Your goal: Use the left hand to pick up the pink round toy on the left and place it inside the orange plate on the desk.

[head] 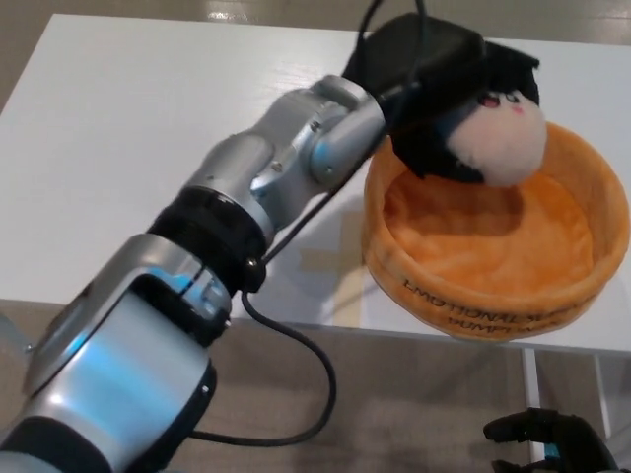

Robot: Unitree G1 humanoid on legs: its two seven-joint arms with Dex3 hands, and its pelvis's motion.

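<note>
the left arm reaches in from the lower left corner of the view, across the white desk (128,128), with a black cable looping off its wrist and hanging past the desk's near edge. that cable is the first risk: if it catches on the near edge or drags over the rim when the arm draws back, it could tug the plate along with it.

further right, the left hand (434,84) is closed around the pink round toy (503,138), black fingers wrapped over its top and back so only the pale pink face pokes out to the right. the toy hangs above the far side of the orange plate (473,296), over the far rim and inner floor rather than the middle; it looks clear of the fabric, though from this angle i cannot be sure it isn't brushing the rim.

a release here may land it on that far rim, and a soft round thing could roll outward toward the desk's far edge. the plate is soft-walled and sits close to the near right edge of the desk, so a downward push by the hand could fold the wall or nudge it off.

the right hand (552,441) rests low below the desk's near edge, fingers curled; whether on anything, i cannot tell.
</note>
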